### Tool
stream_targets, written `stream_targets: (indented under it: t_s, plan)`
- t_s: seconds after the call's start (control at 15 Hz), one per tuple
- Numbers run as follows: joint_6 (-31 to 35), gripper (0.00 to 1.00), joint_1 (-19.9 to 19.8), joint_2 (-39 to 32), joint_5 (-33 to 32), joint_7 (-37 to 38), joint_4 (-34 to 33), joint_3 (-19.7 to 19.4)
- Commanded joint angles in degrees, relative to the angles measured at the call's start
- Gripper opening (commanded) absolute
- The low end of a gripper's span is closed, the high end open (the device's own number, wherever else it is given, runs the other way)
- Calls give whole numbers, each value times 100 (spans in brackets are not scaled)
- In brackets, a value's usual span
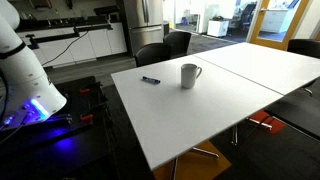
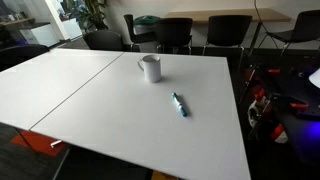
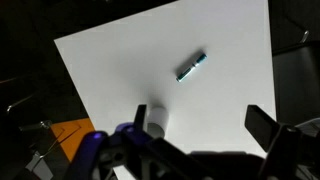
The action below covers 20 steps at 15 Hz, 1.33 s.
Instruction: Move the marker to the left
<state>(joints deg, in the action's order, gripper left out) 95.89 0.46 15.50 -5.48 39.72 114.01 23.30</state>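
Observation:
The marker [image 1: 150, 79] is a small dark bluish stick lying flat on the white table [image 1: 205, 125]. It also shows in an exterior view [image 2: 180, 104] and in the wrist view [image 3: 191, 66]. A white mug [image 1: 189, 75] stands upright a short way beside it, apart from it, seen again in an exterior view [image 2: 150, 68] and from above in the wrist view [image 3: 156, 120]. My gripper [image 3: 200, 128] is open and empty, high above the table, with the marker well beyond its fingers. The gripper does not show in either exterior view.
The table [image 2: 90, 100] is two white tops pushed together. Black chairs [image 1: 165, 47] stand along the far side, and more show in an exterior view [image 2: 178, 33]. The white robot base [image 1: 25, 70] is off the table's end. An orange object [image 3: 72, 130] lies on the floor.

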Motion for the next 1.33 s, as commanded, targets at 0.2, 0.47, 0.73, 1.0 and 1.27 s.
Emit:
stream_targets:
  t_s: [0.2,0.47,0.73,1.0,1.27]
  plan:
    - [23,100,364,-8,-51,74,56,-310]
    - [348,100,453,144,109,795,412,-386]
    - [855,100,504,177,259,2057,837,-396]
    - [1576,100,562,149,385,2684,1358,-477]
    - [2662,100,553,141,370,2730,2060,-620]
